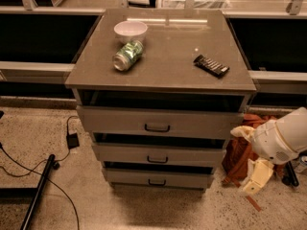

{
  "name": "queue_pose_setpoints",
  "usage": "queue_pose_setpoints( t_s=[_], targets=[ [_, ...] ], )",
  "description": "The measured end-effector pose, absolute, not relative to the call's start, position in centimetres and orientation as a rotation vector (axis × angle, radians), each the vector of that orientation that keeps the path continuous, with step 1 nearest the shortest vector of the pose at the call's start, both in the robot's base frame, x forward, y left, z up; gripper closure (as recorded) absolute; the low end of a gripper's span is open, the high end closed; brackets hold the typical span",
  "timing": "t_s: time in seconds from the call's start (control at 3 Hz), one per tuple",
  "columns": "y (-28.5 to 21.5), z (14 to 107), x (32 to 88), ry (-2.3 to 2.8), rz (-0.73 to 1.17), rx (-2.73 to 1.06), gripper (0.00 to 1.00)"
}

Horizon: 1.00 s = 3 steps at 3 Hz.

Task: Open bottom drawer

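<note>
Cream-coloured and hung from a white rounded arm, the end effector (252, 180) sits low to the right of the grey three-drawer cabinet, near floor level and apart from every drawer front; its jaws are wide open. It hangs in front of a rust-brown bag (236, 150) slumped against the cabinet's right side. The shallow grey bottom drawer (129, 177), lowest of the three, looks pushed in or nearly so, its small dark bar handle (157, 182) centred on the front and untouched. On the grey bench (172, 47) above lie a white bowl (130, 31), a green can (127, 55) on its side just in front of it, and a dark wrapped bar (211, 65) well to the right. The step in hand appears to be the approach: the end effector is roughly at the drawer's height but off to the side. Next it would need to swing left to face the front, line up on the handle, take hold, then pull straight outward.
</note>
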<state>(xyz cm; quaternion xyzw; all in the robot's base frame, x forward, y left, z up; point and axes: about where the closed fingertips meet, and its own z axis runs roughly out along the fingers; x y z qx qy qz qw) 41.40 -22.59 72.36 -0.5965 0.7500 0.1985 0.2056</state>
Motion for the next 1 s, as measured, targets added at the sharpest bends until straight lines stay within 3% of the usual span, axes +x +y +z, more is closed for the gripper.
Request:
queue_pose_setpoints(
  t_s=[1.0],
  targets=[
    [-21.6, 57.7, 40.6, 1.779, 0.831, -1.515, 0.00]
  ],
)
